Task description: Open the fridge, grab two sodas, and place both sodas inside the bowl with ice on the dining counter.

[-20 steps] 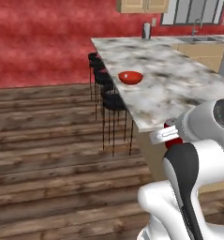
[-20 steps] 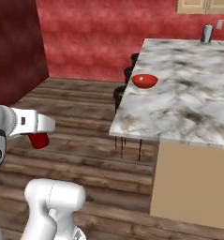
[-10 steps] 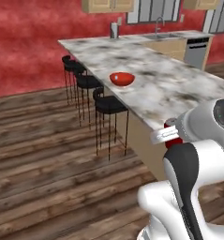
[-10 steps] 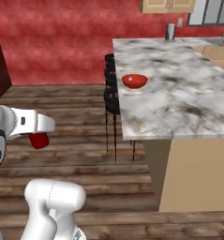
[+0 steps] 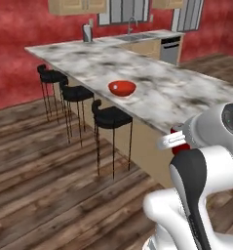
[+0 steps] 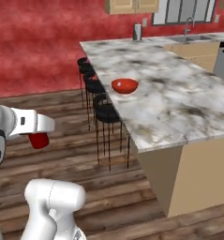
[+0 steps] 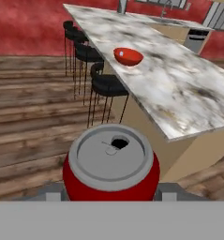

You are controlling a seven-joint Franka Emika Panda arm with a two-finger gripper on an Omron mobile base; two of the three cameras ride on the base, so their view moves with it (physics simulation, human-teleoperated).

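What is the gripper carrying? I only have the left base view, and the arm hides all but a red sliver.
Observer: The hand view shows a red soda can with a grey top held in the gripper.
Operator: Does the can's top look opened?
Observer: Yes, in the hand view there is a dark opening beside the pull tab.
Operator: How does the can sit relative to the arm?
Observer: In the right base view the can hangs below the white forearm, out over the wood floor, well short of the dining counter and its red bowl.
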